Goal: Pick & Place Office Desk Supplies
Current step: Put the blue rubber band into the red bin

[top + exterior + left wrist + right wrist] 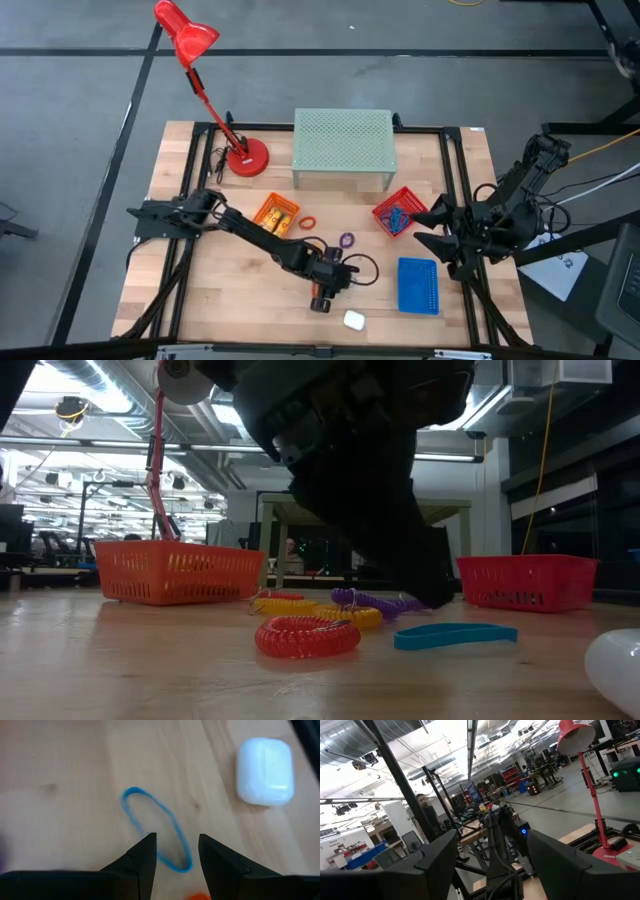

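My left gripper (175,851) is open and points down over a thin blue loop (156,829) lying flat on the table near its near edge; one end of the loop shows between the fingers. In the high view this gripper (321,298) is at the table's middle front. In the low view it (432,596) stands just behind the blue loop (455,635), beside red (307,636), yellow (312,611) and purple (375,600) coiled loops. The orange basket (276,213) holds yellow things, the red basket (398,214) blue loops, and the blue basket (418,285) lies near the right. My right gripper (492,862) is open, raised at the table's right edge (447,238).
A white rounded case (354,320) lies close to the left gripper, toward the near edge (264,770). A red desk lamp (245,158) and a pale green mesh riser (343,146) stand at the far side. A red loop (306,221) and a purple loop (346,240) lie mid-table.
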Controlling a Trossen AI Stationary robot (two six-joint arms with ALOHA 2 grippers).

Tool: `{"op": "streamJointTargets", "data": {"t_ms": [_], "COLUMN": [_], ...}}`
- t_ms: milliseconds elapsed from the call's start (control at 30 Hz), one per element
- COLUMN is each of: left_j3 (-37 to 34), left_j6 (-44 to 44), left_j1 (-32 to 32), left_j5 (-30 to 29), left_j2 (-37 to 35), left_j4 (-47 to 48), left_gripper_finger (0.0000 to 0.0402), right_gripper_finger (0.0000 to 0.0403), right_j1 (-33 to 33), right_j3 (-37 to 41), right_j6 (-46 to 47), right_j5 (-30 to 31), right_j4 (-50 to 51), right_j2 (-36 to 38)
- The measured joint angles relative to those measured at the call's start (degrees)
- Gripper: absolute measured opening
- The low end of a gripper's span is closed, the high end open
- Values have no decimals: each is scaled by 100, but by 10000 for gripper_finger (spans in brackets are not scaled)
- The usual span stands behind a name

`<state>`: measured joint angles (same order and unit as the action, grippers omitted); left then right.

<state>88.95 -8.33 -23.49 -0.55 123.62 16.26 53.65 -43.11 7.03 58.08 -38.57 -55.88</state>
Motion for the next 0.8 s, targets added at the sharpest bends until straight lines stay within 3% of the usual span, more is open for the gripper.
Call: {"op": "streamJointTargets", "data": {"t_ms": [500,667,800], "left_j3": [26,14,0], "left_j6": [-66,-89,-326], "left_j1": [-64,35,213], "left_j5": [-17,117,721], "left_j2": [366,345,350], "left_j4": [113,85,-118], "left_gripper_finger": [131,62,8], "right_gripper_finger": [243,243,243], "right_j1": [0,0,0], "right_j3": [0,0,0], "right_j6": [-103,-93,-146], "right_j5": [1,0,2], "right_j4": [-2,0,-1], "right_j2": [2,2,2]}}
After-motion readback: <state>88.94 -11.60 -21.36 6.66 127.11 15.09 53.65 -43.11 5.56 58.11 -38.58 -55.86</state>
